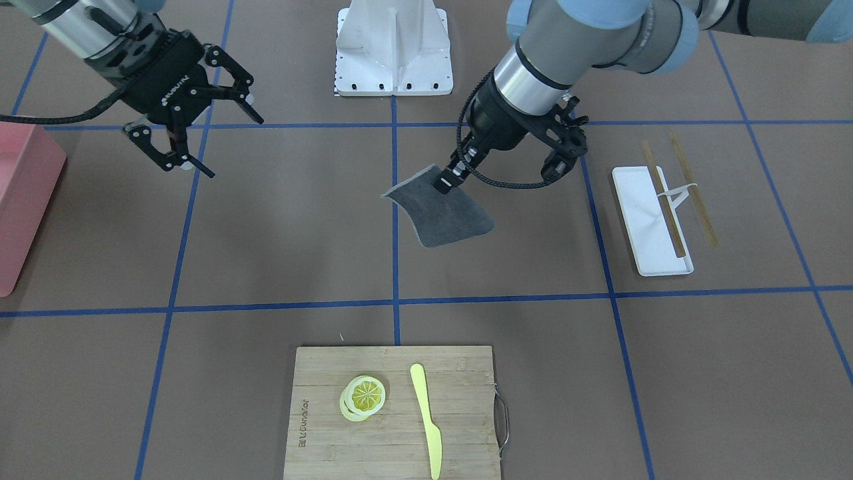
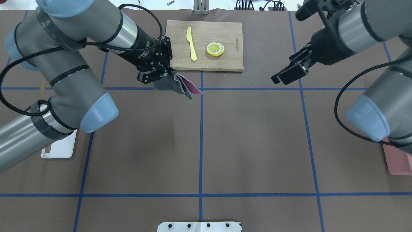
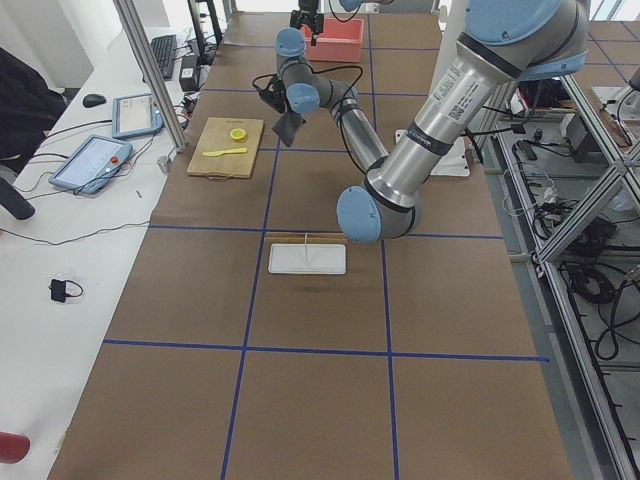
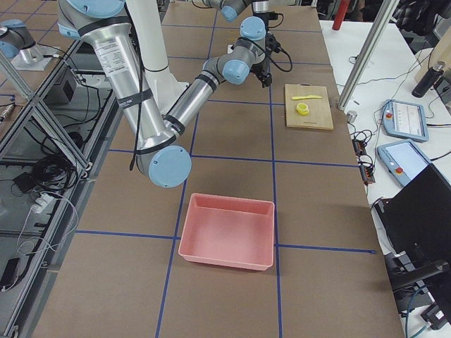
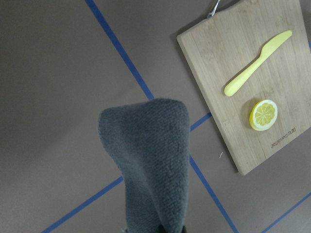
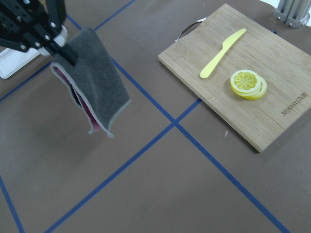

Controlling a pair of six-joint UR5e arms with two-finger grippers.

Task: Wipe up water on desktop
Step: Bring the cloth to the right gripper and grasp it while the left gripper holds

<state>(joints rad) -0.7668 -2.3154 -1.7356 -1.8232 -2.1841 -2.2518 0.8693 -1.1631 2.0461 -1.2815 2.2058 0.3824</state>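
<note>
Right now my left gripper [image 1: 445, 183] is clamped on the top edge of a grey cloth [image 1: 443, 213], just right of centre in the front view, and the cloth hangs down from the fingertips. That view shows only grey. The right wrist view, upper left, shows a pink inner layer between the folds of the cloth [image 6: 95, 82], and its lower edge appears to hang off the surface. In the left wrist view the cloth fills the lower middle and the fingers themselves fall below the frame.

My right gripper [image 1: 236, 148] sits in the upper left of the front view with its fingers spread wide and nothing between them. Overhead I see it only from behind, so its spread is hard to read there.

The desktop [image 1: 293, 220] lies bare under and around the cloth, with open brown squares between the blue tape lines. The cutting board [image 1: 460, 373] sits at the bottom centre, well apart from the cloth, with lemon slices [image 1: 363, 397] and a yellow knife [image 1: 426, 420] on it. A white tray [image 1: 650, 220] lies at right; overhead, my left arm covers most of it. A pink bin [image 1: 23, 200] is cut off by the left edge. Whether any patch of the surface is wet I cannot tell.
</note>
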